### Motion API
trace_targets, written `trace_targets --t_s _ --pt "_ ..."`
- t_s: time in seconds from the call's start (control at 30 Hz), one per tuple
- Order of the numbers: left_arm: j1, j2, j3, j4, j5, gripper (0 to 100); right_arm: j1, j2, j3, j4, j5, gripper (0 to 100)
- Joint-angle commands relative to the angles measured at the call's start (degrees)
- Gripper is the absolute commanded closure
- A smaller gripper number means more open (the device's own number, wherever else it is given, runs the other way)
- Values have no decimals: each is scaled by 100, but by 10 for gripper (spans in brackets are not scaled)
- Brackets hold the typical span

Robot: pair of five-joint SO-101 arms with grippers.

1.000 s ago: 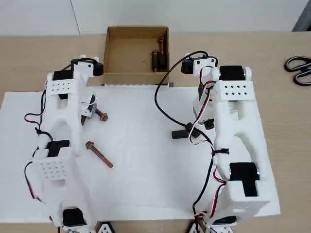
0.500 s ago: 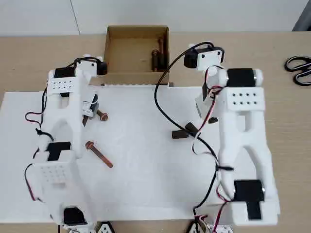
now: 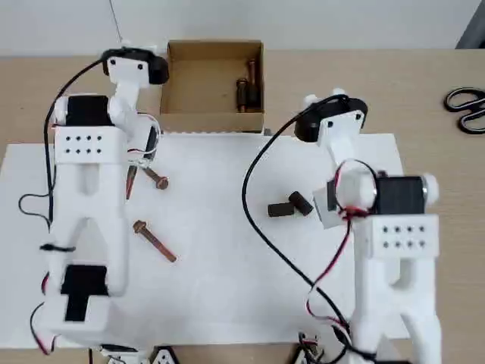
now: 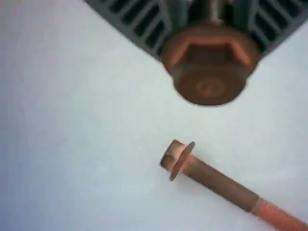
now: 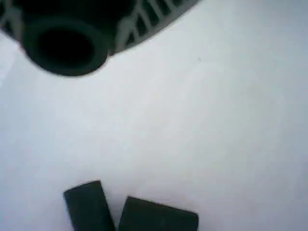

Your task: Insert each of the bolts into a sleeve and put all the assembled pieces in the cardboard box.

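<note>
High view: open brown cardboard box (image 3: 214, 121) at the far side of the wooden table (image 3: 424, 76). Bolt-in-sleeve assembled pieces (image 3: 246, 87) lie inside it, by the wall on the right arm's side. White foam sheet (image 3: 220, 288) carries two loose black cylindrical sleeves (image 3: 280, 210) just beside each other near the right arm (image 3: 394, 227). Far copper hex-head bolt (image 3: 158, 180) and near copper hex-head bolt (image 3: 154, 240) lie by the left arm (image 3: 85, 144).

Left wrist view: left gripper (image 4: 207, 9) jaws clamped on a held copper flange-head bolt (image 4: 209, 67), head toward the camera. A loose bolt (image 4: 211, 180) lies on the sheet beyond.

Right wrist view: right gripper (image 5: 72, 12) jaws closed round a held black tubular sleeve (image 5: 60, 45), bore facing the camera, with the two loose sleeves beyond.
</note>
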Motion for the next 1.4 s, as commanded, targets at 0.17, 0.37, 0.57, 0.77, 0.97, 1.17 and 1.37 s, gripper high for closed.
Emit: trace_targets --t_s 0.17,0.37,0.57,0.77,0.97,1.17,1.37 --pt "563 -1873 910 -844 1266 995 -22 -1367 888 -673 -941 996" --pt "563 -3209 3143 -2409 2189 995 -31 -2571 2259 -2000 -1231 996" --pt "589 -4862 5411 -3965 2734 995 -602 -3609 3675 -2677 -1231 996" --pt "879 -6488 7327 -5125 3297 995 -1411 -4470 4668 -3143 -1240 996" --pt "1116 -7938 8778 -6198 3851 995 -1903 -5138 5741 -3820 -1240 996" --pt "1125 -9196 9868 -6831 3956 995 -2563 -5886 6673 -4321 -1204 996" --pt "1125 -10286 10519 -6884 4273 995 -3178 -6844 7455 -4356 -1196 996"
